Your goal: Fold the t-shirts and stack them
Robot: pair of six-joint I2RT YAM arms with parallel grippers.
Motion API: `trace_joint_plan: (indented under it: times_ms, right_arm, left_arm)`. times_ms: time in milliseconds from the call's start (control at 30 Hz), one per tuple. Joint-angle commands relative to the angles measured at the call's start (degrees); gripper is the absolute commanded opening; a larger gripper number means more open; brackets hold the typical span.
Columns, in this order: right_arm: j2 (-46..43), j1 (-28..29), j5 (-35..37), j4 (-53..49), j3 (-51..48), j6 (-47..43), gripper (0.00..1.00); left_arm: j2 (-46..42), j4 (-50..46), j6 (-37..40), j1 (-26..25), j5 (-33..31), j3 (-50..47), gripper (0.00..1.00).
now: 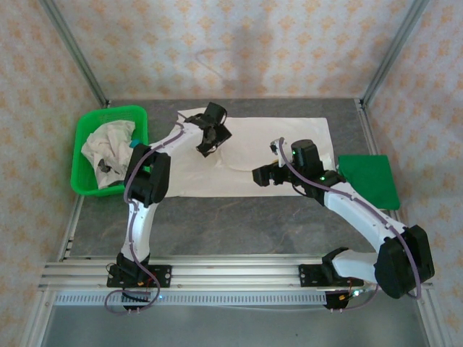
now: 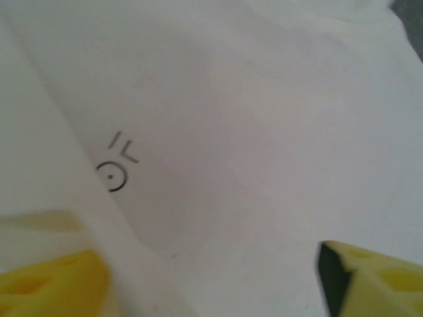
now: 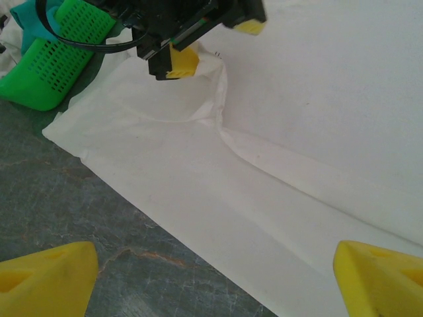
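Left wrist shows your left hand spread wide over the shirt, empty, print just ahead; right hand wide, empty too.

- right gripper: yellow fingertips in the bottom corners, spread wide, nothing between them
- cream t-shirt lies flat across most of the frame; its near edge runs diagonally over the grey table
- raised crease runs from the shirt's middle toward lower right; cloth puckers at its upper end
- left gripper at top: black body, yellow tips apart, right at that pucker; can't tell if it touches
- green basket top left, just beside the shirt's corner; teal cloth at its rim
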Motion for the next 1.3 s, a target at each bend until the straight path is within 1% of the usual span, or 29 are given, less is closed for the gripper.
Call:
trace_joint_plan:
  times_ms: [0, 67, 133, 200, 267, 400, 533, 700, 1033, 1267]
  right_arm:
    - [0.3, 0.3, -0.6, 2.1, -0.1, 0.8, 0.92]
    - [0.3, 0.2, -0.8, 2.3, 0.0, 1.0, 0.92]
    - [0.2, 0.2, -1.0, 2.3, 0.0, 1.3, 0.92]
    - [0.2, 0.2, -1.0, 2.4, 0.0, 1.3, 0.92]
    - [0.3, 0.2, -1.1, 2.5, 0.0, 1.4, 0.92]
    - [0.5, 0.2, -1.4, 2.8, 0.0, 1.5, 0.92]
    - [0.9, 0.2, -1.8, 3.0, 0.2, 1.5, 0.92]
    - [1.0, 0.2, -1.9, 2.8, 0.5, 1.4, 0.92]
    - [0.7, 0.2, -1.5, 2.2, 0.5, 1.2, 0.92]
    - [1.1, 0.2, -1.7, 2.0, 0.7, 1.1, 0.92]
  left_arm:
    - [-0.8, -1.0, 5.1, -0.2, 0.9, 4.0, 0.98]
    - [-2.1, -0.3, 5.9, -0.1, 0.0, 3.1, 1.00]
    - [-4.1, -0.1, 5.9, -0.1, -2.3, 1.3, 1.00]
    - [-6.5, 0.9, 5.0, 0.0, -4.7, -1.9, 1.00]
    - [-9.2, 3.1, 3.1, 0.6, -5.8, -6.4, 1.00]
    - [-12.4, 5.9, -1.1, 2.5, -6.4, -13.6, 0.98]
    - [-12.2, 8.2, -3.1, 4.3, -3.6, -16.8, 0.95]
    - [-9.5, 9.2, -4.1, 5.2, -0.8, -15.4, 0.91]
    - [-3.3, 8.8, -5.9, 5.4, 2.0, -9.5, 0.91]
    - [-0.3, 7.8, -4.6, 5.4, 3.4, -4.1, 0.91]
